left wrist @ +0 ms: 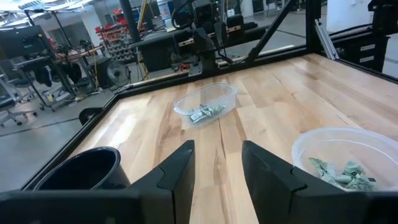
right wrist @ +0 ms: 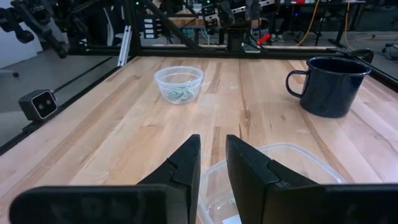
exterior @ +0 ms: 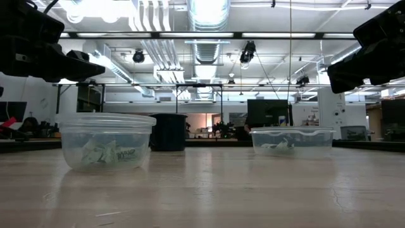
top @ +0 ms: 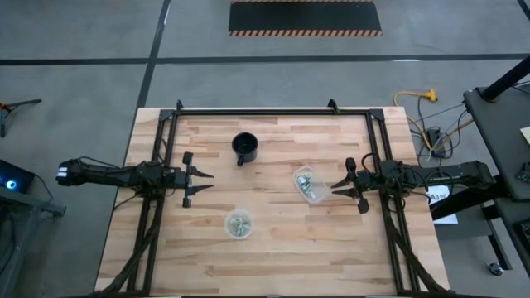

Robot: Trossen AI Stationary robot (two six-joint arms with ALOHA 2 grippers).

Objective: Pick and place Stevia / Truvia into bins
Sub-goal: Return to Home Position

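Note:
The round clear tub [top: 238,223] stands near the table's near middle with pale green and white sachets [left wrist: 339,173] lying in it. The oblong clear tub [top: 310,184] stands right of centre, also holding sachets [left wrist: 205,112]. My left gripper [top: 205,183] hovers open above the table's left part, fingers pointing right, clear of both tubs. My right gripper [top: 335,188] hovers open just right of the oblong tub [right wrist: 280,180], fingers pointing left above its rim. No loose sachet shows on the table.
A black mug [top: 244,148] with a handle stands on the table's far middle. A black metal frame [top: 273,111] runs along the far edge and both sides. Bare wood [top: 273,261] lies along the near part of the table.

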